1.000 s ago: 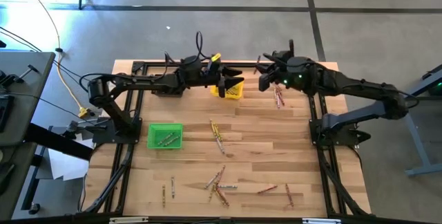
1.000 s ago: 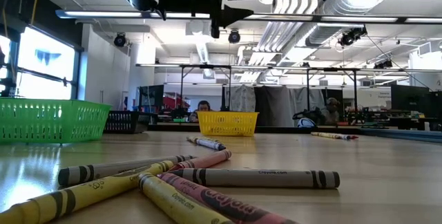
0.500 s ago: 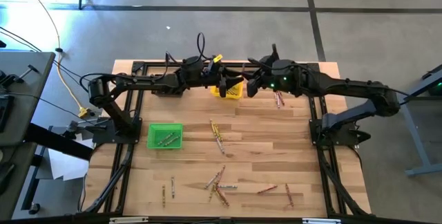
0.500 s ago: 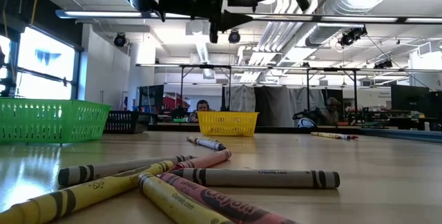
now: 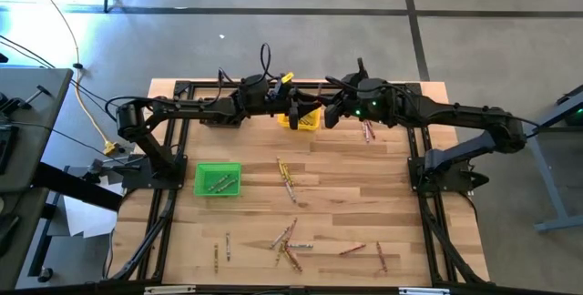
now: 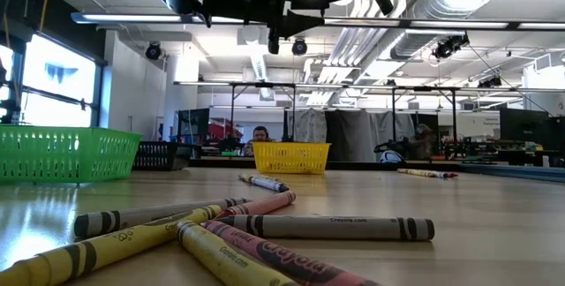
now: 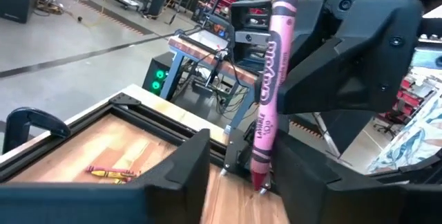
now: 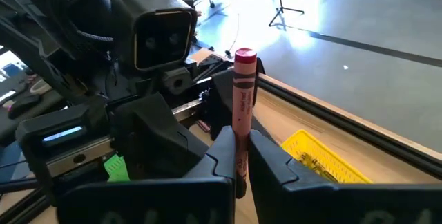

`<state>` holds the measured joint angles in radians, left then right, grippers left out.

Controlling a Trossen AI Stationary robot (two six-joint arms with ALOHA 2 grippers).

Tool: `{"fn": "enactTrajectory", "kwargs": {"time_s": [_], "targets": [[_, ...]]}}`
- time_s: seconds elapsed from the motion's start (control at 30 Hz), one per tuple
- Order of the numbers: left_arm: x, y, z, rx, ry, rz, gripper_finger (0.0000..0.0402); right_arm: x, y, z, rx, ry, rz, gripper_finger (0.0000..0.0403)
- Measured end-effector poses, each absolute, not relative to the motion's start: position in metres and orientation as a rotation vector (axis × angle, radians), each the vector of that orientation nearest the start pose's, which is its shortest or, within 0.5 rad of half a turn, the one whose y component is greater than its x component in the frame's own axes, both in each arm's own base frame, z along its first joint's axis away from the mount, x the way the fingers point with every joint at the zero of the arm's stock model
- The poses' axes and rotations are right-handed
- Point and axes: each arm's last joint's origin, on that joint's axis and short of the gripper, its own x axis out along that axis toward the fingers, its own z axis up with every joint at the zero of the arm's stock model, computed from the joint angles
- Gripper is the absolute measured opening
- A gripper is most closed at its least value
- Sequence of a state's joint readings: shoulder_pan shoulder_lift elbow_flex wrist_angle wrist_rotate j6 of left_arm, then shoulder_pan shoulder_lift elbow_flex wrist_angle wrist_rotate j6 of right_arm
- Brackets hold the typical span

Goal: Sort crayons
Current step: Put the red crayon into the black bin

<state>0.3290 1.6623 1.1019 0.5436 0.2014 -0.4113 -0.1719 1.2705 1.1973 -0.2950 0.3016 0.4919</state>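
One red crayon, paper-wrapped and upright, is clamped in the right gripper jaws above the yellow bin; the left gripper jaws stand apart around it.

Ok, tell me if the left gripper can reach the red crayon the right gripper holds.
Probably yes: the right gripper holds the red crayon upright between the left gripper's open fingers, with nothing else between them.

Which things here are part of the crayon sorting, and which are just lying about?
Part of the job:
red crayon in the right gripper
left gripper
loose crayons
yellow bin
green bin

Lying about:
yellow cable
papers
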Motion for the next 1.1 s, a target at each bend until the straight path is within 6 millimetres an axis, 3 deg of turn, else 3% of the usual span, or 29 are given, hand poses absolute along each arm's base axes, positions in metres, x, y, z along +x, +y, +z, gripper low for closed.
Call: {"fn": "enactTrajectory", "kwargs": {"time_s": [0.23,0.43,0.7,0.87,1.1], "targets": [[0.361,0.116,0.286,-0.391,-0.01,0.119,0.0014,0.274,-0.057,0.362,0.451,0.256,-0.551,0.0007],[0.361,0.115,0.285,-0.392,-0.005,0.118,0.0018,0.273,-0.059,0.361,0.453,0.274,-0.555,0.0016],[0.357,0.124,0.286,-0.398,0.0,0.154,0.0005,0.261,-0.064,0.354,0.447,0.384,-0.604,0.0091],[0.329,0.148,0.286,-0.415,0.178,0.272,0.0007,0.245,-0.062,0.358,0.462,0.431,-0.595,0.0117],[0.251,0.167,0.267,-0.434,0.773,0.584,0.0007,0.233,-0.059,0.355,0.513,0.495,-0.63,0.0117]]}}
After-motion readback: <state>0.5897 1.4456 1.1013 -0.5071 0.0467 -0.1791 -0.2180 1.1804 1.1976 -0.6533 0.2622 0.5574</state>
